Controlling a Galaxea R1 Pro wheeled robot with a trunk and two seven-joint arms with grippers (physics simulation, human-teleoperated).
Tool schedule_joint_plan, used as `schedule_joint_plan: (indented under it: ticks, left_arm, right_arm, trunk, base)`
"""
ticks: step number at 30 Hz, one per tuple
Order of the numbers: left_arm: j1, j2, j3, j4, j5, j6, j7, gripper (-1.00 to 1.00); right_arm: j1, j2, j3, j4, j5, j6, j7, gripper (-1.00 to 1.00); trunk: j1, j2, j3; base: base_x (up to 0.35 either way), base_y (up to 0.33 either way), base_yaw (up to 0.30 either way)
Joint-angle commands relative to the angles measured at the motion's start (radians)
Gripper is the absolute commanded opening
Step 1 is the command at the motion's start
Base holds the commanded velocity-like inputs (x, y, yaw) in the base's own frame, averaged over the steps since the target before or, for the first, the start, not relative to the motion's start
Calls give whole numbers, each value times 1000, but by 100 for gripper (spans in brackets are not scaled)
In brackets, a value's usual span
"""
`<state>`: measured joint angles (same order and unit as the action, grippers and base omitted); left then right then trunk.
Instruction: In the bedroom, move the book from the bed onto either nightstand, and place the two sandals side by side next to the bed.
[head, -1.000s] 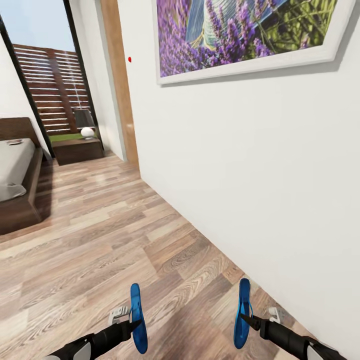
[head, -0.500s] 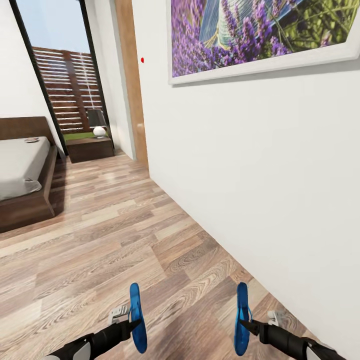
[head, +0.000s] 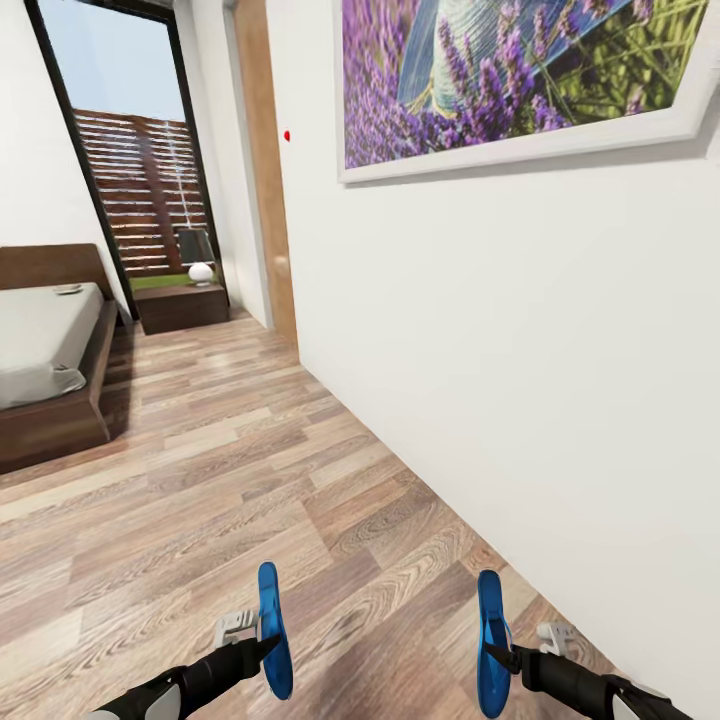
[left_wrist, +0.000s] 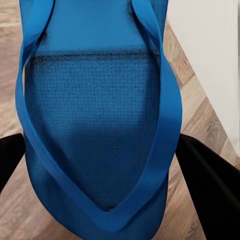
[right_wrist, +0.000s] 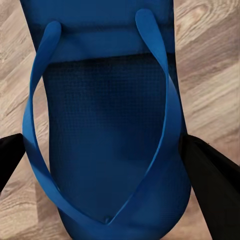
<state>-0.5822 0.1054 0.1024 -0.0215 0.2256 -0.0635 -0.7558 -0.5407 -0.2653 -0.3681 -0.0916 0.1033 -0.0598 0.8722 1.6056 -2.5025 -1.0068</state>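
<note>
Up above the floor, close to where I stand, the left gripper (head: 268, 640) is clamped on a blue sandal (head: 272, 630), held on edge with its length pointing away along the planks. Seen from that wrist, the left sandal (left_wrist: 95, 125) has its strapped face toward the camera, with a black finger (left_wrist: 210, 185) against each side. Level with it and well apart, the right gripper (head: 505, 655) pinches the second sandal (head: 491, 645) the same way, on edge, close beside the white wall (head: 520, 350). From the right wrist the second sandal (right_wrist: 107, 125) again shows its straps, with dark fingers (right_wrist: 212, 180) pressing both edges and wood floor behind.

Beyond the arms the brown plank floor (head: 220, 470) runs toward the far end of the room. High on the wall hangs a white-framed picture (head: 530, 80) of purple flowers. Farther off on the left sits the bed (head: 50, 370), dark frame and pale mattress, with a small flat thing near the headboard (head: 68, 289), too small to tell what it is. Past the bed, a dark nightstand (head: 185, 305) carries a lamp (head: 199, 255) with a white round base, in front of a tall window (head: 130, 150) showing a slatted fence.
</note>
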Motion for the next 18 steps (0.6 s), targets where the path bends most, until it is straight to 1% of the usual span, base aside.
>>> schedule_joint_plan:
  ticks: [1, 12, 18]
  left_arm:
    - [-1, 0, 7, 2, -6, -4, -4, -100]
    - [-1, -1, 6, 2, -6, -4, -4, -100]
    - [-1, -1, 5, 2, -6, -4, -4, -100]
  right_arm:
    - [-1, 0, -6, 1, 11, -6, 2, -100]
    - [-1, 0, -6, 0, 12, -6, 2, -100]
    - [-1, 0, -6, 0, 13, -6, 2, -100]
  trunk:
    - [-1, 0, 3]
    - [-6, 2, 46]
    - [-29, 44, 64]
  base:
    - [0, 0, 0]
    - [0, 0, 0]
    - [0, 0, 0]
